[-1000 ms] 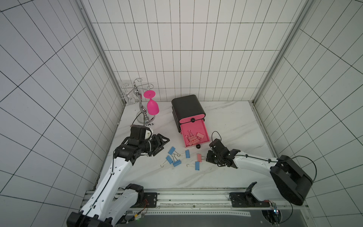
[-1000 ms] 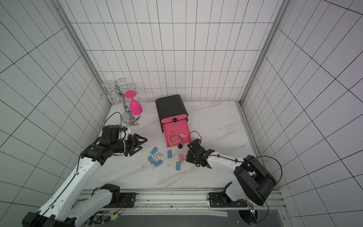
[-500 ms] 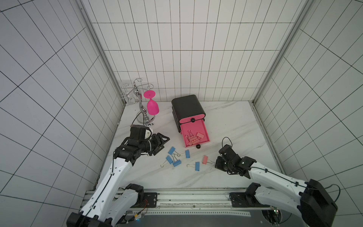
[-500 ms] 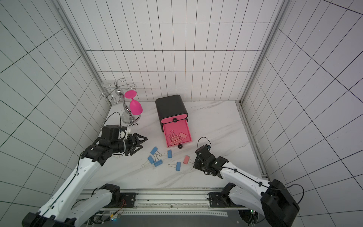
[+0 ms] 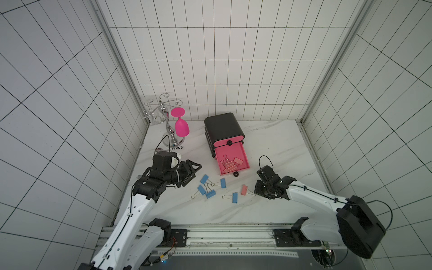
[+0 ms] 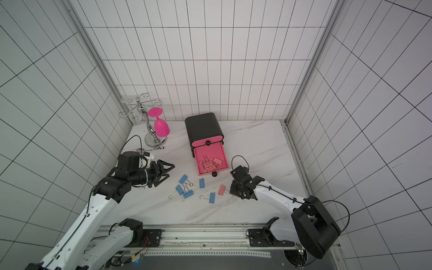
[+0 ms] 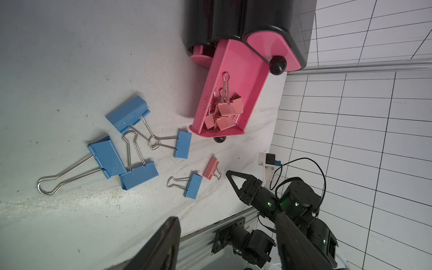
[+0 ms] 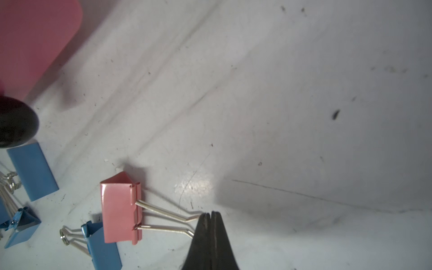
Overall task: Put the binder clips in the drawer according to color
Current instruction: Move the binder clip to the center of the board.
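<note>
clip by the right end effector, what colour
The clip is salmon pink, clearest in the right wrist view.

Glossy clip (image 8: pixel 118 211) — metal wire handles (image 8: pixel 163 214)

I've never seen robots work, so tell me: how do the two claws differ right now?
The left gripper stands open; the right gripper is shut. The left gripper touches nothing and is apart from the blue clips; the right gripper's tips sit at the pink clip's wire handles. Both are black and point toward those clips.
</note>
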Controlling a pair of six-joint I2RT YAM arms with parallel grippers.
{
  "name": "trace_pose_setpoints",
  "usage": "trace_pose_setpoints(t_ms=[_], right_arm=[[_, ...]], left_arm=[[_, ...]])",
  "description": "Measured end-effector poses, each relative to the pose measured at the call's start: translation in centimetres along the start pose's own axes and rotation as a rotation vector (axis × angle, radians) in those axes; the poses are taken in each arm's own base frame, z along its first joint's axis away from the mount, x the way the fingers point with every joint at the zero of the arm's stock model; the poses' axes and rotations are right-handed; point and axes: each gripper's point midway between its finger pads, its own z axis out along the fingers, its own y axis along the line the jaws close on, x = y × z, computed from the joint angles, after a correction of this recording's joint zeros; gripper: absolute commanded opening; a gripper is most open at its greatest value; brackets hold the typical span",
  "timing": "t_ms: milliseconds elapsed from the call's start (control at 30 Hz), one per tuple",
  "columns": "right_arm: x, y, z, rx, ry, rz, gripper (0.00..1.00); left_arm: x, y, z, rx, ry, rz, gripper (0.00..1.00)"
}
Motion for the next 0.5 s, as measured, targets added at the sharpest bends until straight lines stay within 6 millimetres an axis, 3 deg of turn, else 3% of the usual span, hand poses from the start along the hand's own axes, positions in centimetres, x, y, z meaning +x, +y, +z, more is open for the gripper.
trace_pose_setpoints(t_ms=[267, 500], right_arm=[[-1.4, 1.3, 0.6, -0.037, 0.000, -0.008, 0.00], [-1.2, 1.8, 1.7, -0.057, 0.032, -0.006, 0.00]], left_arm=[[0.2, 0.3, -0.1, -0.006, 0.002, -0.004, 0.68], [0.3, 0.5, 0.0, -0.015, 0.007, -0.010, 0.68]])
